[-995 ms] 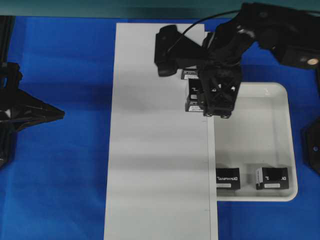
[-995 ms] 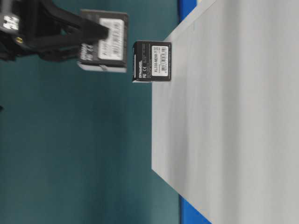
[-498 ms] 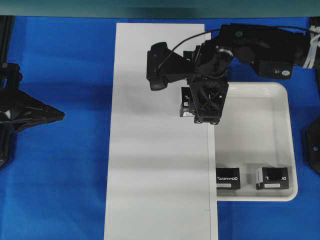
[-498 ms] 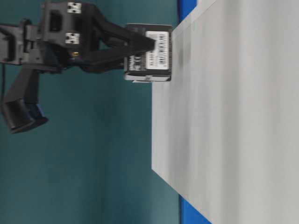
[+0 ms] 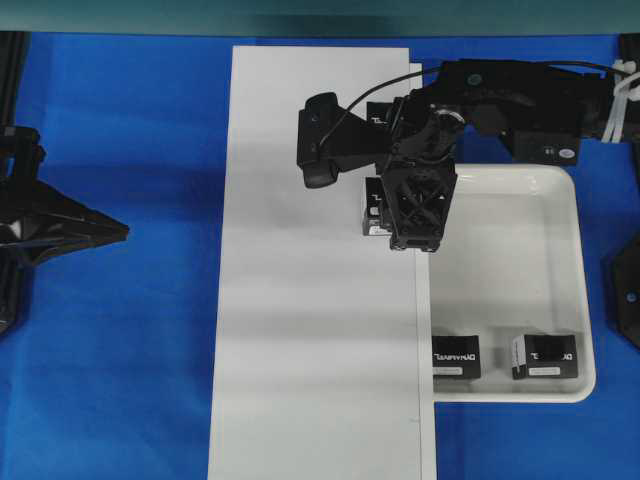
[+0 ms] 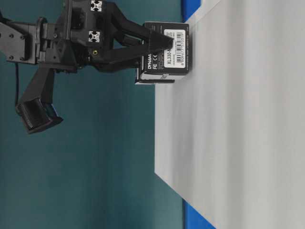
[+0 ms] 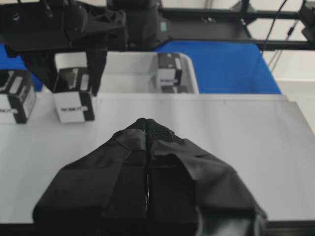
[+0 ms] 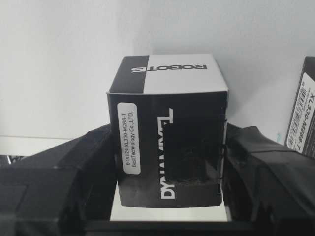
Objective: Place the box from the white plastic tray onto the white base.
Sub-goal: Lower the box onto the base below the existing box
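The right hand is gripping the box low over the white base; releasing crookedly is risking a knock against the neighbouring box just beside it

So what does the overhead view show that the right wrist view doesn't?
Only the overhead view shows the white plastic tray with two boxes left in it, the full white base, and the idle left gripper. The right wrist view more clearly shows the label strip and lettering on the held box. Both show the right gripper shut on that box over the base.
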Robot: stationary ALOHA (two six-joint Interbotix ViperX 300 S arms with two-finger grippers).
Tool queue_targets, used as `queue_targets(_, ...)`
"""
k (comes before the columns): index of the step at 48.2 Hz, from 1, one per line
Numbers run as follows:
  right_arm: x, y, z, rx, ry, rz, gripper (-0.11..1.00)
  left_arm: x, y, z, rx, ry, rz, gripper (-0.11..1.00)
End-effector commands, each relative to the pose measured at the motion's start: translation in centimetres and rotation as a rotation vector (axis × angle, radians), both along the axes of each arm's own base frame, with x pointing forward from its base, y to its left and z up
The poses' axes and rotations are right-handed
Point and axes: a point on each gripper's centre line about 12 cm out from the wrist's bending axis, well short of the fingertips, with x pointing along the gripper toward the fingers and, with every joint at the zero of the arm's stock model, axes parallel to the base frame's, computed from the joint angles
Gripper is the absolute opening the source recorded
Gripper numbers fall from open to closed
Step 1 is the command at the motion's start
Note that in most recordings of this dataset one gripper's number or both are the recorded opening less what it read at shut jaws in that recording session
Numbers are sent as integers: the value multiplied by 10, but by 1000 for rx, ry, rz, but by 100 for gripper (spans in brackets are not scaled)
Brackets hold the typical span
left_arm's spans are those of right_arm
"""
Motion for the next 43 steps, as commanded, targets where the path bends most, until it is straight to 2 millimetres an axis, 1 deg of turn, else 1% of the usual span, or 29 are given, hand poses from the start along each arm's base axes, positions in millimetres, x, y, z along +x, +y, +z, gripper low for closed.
queue_targets(1,3,3,-3,0,1,10,58,2,-1,10,0,-25,-6,-7)
queue_targets(19,4,9,-6,4,6,12,58,2,-2,10,-3,-23,-9,-7)
queue_targets(28,3,9,-10,4,10,10,58,2,-2,10,-1,-23,-9,-7)
queue_targets(43,5,8,-11,-3,-16,4,58,4,-2,8,-1,-12,-9,-7)
